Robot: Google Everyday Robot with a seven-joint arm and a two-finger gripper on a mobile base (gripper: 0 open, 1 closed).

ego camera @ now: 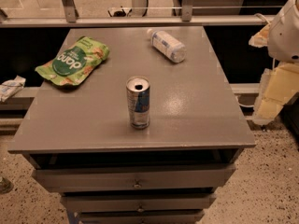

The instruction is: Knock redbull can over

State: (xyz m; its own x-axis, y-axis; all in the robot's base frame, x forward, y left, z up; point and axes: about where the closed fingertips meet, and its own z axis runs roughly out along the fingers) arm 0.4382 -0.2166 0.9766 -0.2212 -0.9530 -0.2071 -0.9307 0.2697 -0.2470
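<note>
The redbull can (138, 101) stands upright on the grey cabinet top (196, 111), a little in front of its middle. It is slim, silver and blue, and its open silver top faces up. My gripper (274, 94) hangs at the right edge of the view, beyond the cabinet's right side, under the white arm housing (286, 29). It is well to the right of the can and touches nothing on the top.
A clear plastic bottle (167, 45) with a white cap lies on its side at the back of the top. A green snack bag (74, 61) lies at the back left. Drawers (135, 177) sit under the front edge. A rail (140, 20) runs behind.
</note>
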